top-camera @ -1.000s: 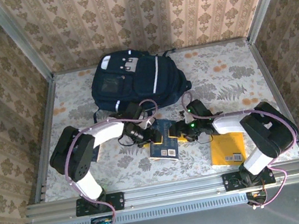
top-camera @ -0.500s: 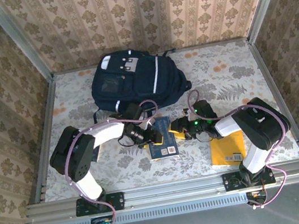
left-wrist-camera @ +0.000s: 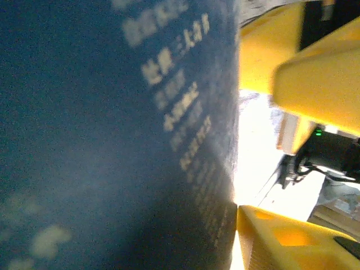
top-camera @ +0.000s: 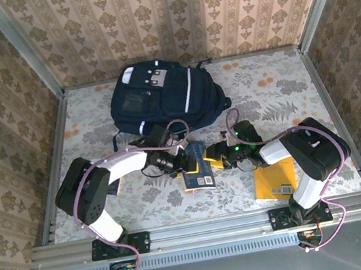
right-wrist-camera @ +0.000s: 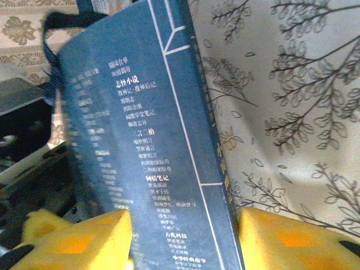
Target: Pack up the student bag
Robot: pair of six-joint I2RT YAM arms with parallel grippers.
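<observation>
The student bag (top-camera: 161, 100), a dark navy backpack with a white stripe, lies flat at the back of the table. In front of it a blue book (top-camera: 197, 170) is between both grippers. My left gripper (top-camera: 182, 164) meets it from the left; the cover (left-wrist-camera: 112, 135) presses against one yellow finger (left-wrist-camera: 281, 242), and the other finger is hidden. My right gripper (top-camera: 216, 160) comes from the right. In its wrist view the book (right-wrist-camera: 163, 146) stands between both yellow fingers (right-wrist-camera: 79, 239), and the gripper (right-wrist-camera: 183, 242) is still part open.
A yellow envelope-like item (top-camera: 275, 179) lies flat under the right forearm near the front edge. Aluminium rails and papered walls close the table (top-camera: 284, 90) on three sides. Bare floral tabletop lies right of the bag and at front left.
The right arm swung in and its jaws narrowed onto the book. The left jaws then narrowed too, its elbow slid left, and the book's near end shifted slightly.
</observation>
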